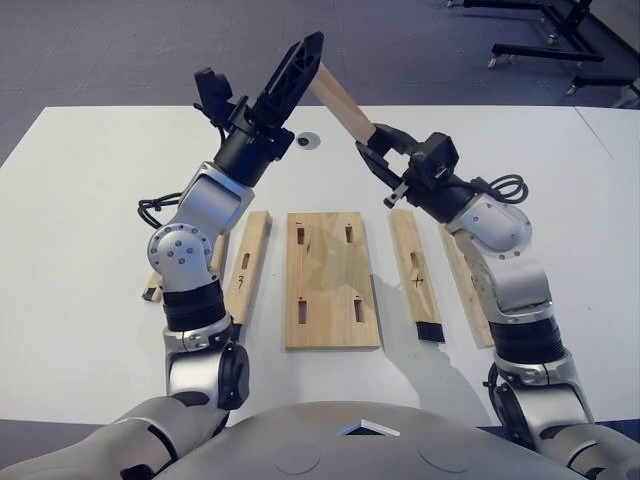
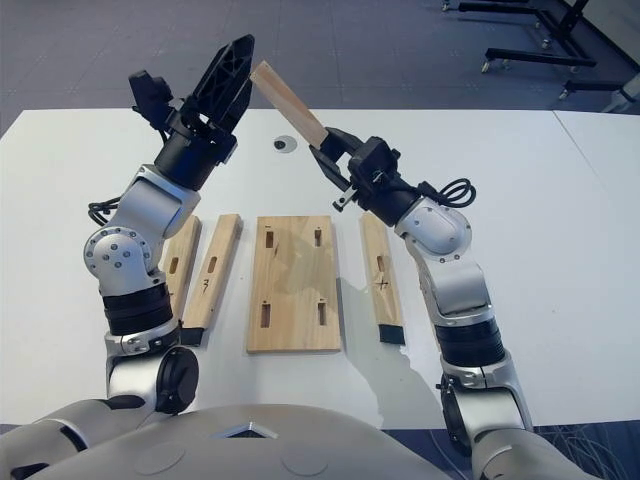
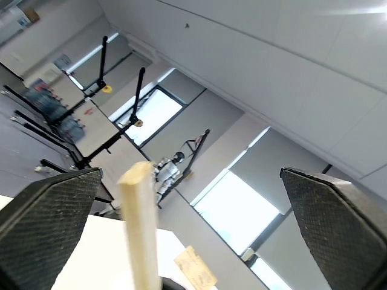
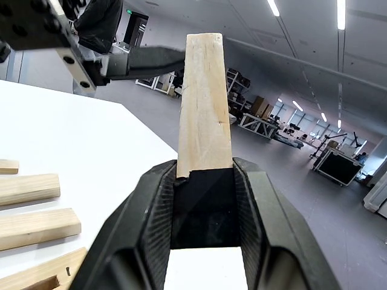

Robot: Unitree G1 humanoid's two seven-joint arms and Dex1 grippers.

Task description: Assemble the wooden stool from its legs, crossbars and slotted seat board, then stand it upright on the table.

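Seat board (image 1: 332,280): lay flat at the near middle of the table (image 1: 90,200), four slots facing up, long edges running from 6 to 12 o'clock.
Slotted leg (image 1: 248,262): lay flat just beside the seat board at its 9 o'clock, roughly parallel to it and not touching it.
Outer leg (image 2: 180,255): lay farther out at 9 o'clock, just beside the slotted leg, partly hidden behind the left arm.
Dark-tipped leg (image 1: 414,272): lay at the seat board's 3 o'clock, its dark end toward 6 o'clock.
Outer right piece (image 1: 463,275): lay beyond the dark-tipped leg at 3 o'clock, partly covered by the right arm.
Held bar (image 4: 204,103): was up in the air at the seat board's 12 o'clock, clear of the table and tilted, its free end rising toward 11 o'clock.
Right gripper (image 4: 205,175): was clamped on the lower end of the held bar, one finger pressed on each side.
Left gripper (image 3: 190,181): was raised at 11 o'clock and spread wide, holding nothing. The free end of the held bar stood between its fingers (image 3: 48,211), closer to one of them, and whether it touched could not be told.
Round fitting (image 1: 307,141): sat in the table at 12 o'clock, beyond the seat board.
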